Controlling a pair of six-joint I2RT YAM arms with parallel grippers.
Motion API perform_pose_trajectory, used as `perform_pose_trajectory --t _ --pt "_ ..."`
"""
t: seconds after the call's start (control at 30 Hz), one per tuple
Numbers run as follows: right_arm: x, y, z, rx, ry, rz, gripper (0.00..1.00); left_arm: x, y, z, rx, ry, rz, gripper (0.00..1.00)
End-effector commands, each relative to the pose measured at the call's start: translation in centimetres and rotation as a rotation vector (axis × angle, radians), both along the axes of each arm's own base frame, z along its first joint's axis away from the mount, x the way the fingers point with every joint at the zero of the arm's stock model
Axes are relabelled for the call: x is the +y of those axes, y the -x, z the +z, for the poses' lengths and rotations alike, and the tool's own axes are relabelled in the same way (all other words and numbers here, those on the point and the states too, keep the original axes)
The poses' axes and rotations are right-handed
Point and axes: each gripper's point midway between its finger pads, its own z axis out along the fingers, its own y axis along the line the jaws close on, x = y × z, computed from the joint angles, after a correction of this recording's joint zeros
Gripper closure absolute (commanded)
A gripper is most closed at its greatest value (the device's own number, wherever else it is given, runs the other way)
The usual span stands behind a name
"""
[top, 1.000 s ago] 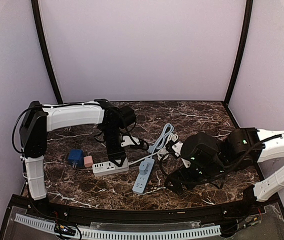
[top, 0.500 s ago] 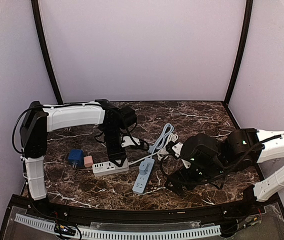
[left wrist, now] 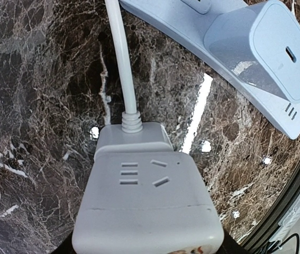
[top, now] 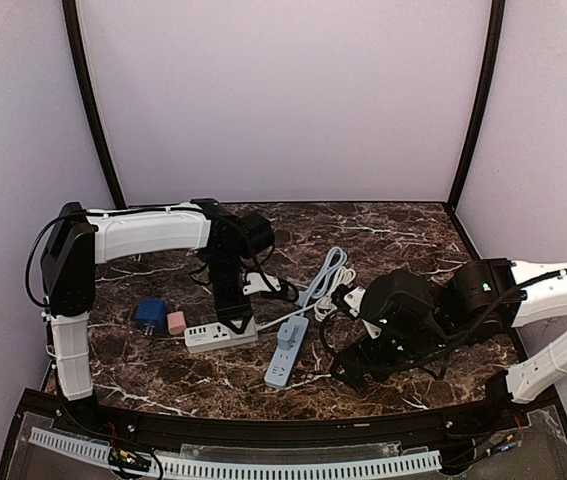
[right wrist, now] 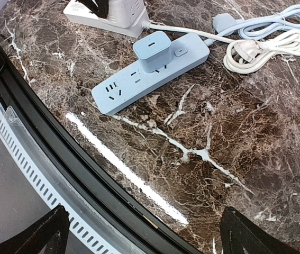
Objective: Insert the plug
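- Since a second ago, your right end effector [right wrist: 144,211] has sunk a touch toward the near edge of the bench [right wrist: 218,132]. The left arm and both strips sit as they were.
- The right end effector is spread wide and empty, looking down at the near edge.
- Your left end effector [top: 231,322] stands on the right end of the white power strip [left wrist: 144,206]. It looks clamped there, though its fingers barely show.
- The white plug [right wrist: 243,51] lies flat near the bench's middle, right of the blue power strip [right wrist: 118,87] and against the coiled cables [right wrist: 276,32].
- Risk: the coils look interlaced, so lifting the plug could drag both cables. The blue charger [right wrist: 152,50] also crowds the free sockets.
- The plug's long axis seems roughly parallel to the blue power strip, running from near edge to far edge. Its prongs are too small to tell which way they face.
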Motion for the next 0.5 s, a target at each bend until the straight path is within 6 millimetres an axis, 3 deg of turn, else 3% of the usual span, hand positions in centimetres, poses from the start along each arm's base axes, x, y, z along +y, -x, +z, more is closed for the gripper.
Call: perform_pose_trajectory --t 0.0,0.27,0.47 --pt "-0.2 0.2 0.0 -0.014 0.001 0.004 0.01 1.2 -0.2 -4.6 0.034 -0.096 -0.016 0.99" --pt "-0.2 -0.1 -0.1 -0.031 0.008 -0.001 0.01 -0.4 -0.6 -4.5 0.018 -0.064 0.147 0.99" --pt "0.1 -0.1 -0.4 -0.030 0.025 0.011 0.01 0.8 -1.4 -4.8 -0.050 -0.131 0.071 0.99"
